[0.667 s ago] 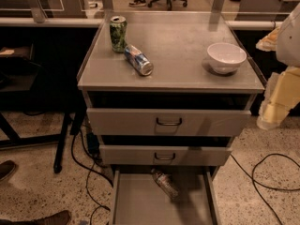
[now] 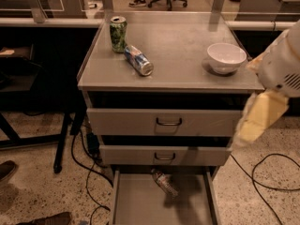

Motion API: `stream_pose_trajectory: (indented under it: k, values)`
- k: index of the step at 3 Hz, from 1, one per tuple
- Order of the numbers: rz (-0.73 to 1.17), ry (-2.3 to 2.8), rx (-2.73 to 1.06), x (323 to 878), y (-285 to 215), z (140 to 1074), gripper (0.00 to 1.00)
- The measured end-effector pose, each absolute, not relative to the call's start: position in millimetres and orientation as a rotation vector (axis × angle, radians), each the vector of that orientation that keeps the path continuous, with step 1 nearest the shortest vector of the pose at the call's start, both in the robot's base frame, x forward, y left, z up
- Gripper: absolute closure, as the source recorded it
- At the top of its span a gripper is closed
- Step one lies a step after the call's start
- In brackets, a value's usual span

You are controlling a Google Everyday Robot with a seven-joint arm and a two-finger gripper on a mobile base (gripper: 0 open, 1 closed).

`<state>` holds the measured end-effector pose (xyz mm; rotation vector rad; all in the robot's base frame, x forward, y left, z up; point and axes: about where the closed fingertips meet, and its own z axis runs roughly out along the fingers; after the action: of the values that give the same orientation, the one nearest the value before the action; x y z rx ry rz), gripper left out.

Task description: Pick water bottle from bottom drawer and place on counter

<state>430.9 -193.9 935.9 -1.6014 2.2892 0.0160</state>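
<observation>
The water bottle lies on its side near the back of the open bottom drawer, partly in the shadow of the drawer above. The counter is the grey top of the cabinet. My gripper shows as a pale yellowish shape below the white arm at the right edge. It hangs beside the cabinet's right front corner at the height of the upper drawers, well above and to the right of the bottle. Nothing shows in it.
On the counter stand a green can, a blue-and-silver can lying on its side, and a white bowl. The two upper drawers are slightly pulled out. Cables lie on the floor at both sides.
My arm and gripper have moved a little left and down, closer to the cabinet's right front corner. The bottle, cans and bowl have not moved.
</observation>
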Motion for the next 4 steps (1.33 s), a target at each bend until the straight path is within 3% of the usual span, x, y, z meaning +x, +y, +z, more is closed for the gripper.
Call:
stream_pose_trajectory:
  k: [2, 4]
  values:
    - [0.302, 2.455, -1.412, 415.3, -156.7, 812.8, 0.00]
    - [0.330, 2.461, -1.395, 408.7, -156.2, 806.4, 0.00]
